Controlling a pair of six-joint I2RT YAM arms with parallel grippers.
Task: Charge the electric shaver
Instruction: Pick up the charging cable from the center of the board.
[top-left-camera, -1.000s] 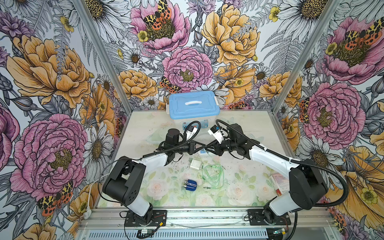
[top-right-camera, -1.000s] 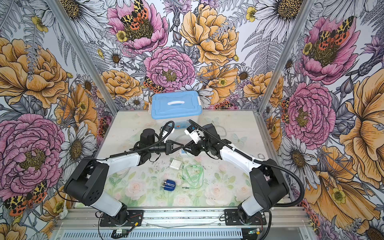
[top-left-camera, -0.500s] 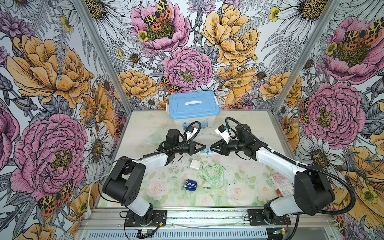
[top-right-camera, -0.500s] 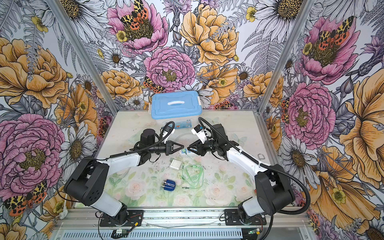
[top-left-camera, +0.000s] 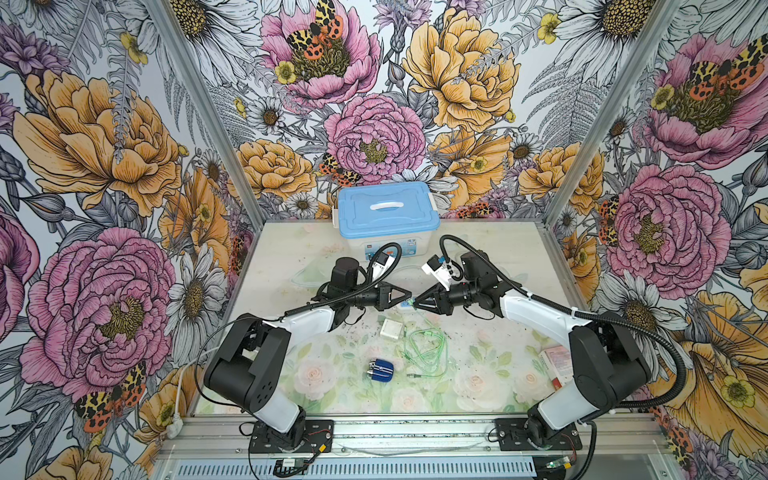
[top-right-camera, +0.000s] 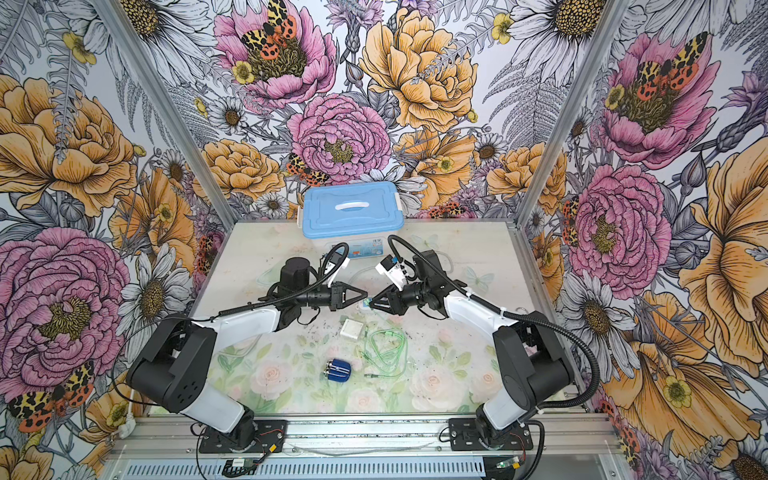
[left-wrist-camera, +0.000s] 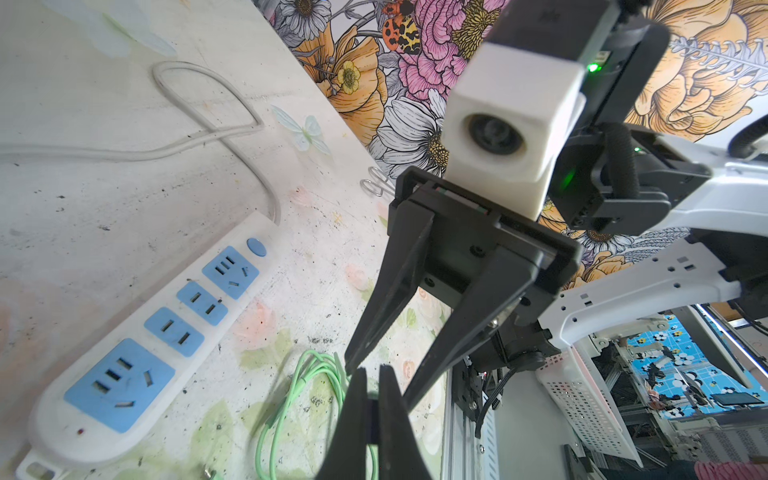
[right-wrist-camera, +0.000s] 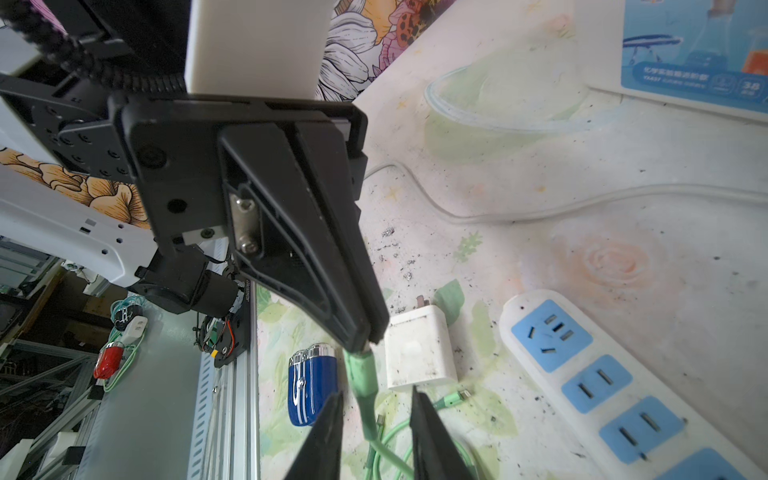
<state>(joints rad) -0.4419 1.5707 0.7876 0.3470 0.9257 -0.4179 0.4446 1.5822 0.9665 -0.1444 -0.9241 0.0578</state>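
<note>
The two grippers meet tip to tip over the middle of the table (top-left-camera: 291, 257), above the power strip (left-wrist-camera: 145, 332). The left gripper (right-wrist-camera: 368, 340) is closed tight on the plug end of the green cable (right-wrist-camera: 363, 374). The right wrist view shows the plug pinched at its tips, and the cable runs from there down to a loose coil on the table. The right gripper (right-wrist-camera: 377, 390) is partly open. Its fingers (right-wrist-camera: 332, 424) stand either side of the cable just past the plug, with a gap on both sides, so it holds nothing.

The shaver (top-left-camera: 380, 371) lies on its side toward the front edge of the table, silver heads toward the left arm's side — well apart from both grippers and untouched. The white charger (top-left-camera: 392, 329) lies between the shaver and the grippers, just beside the coil. A blue-lidded box (top-left-camera: 388, 208) stands at the back.
</note>
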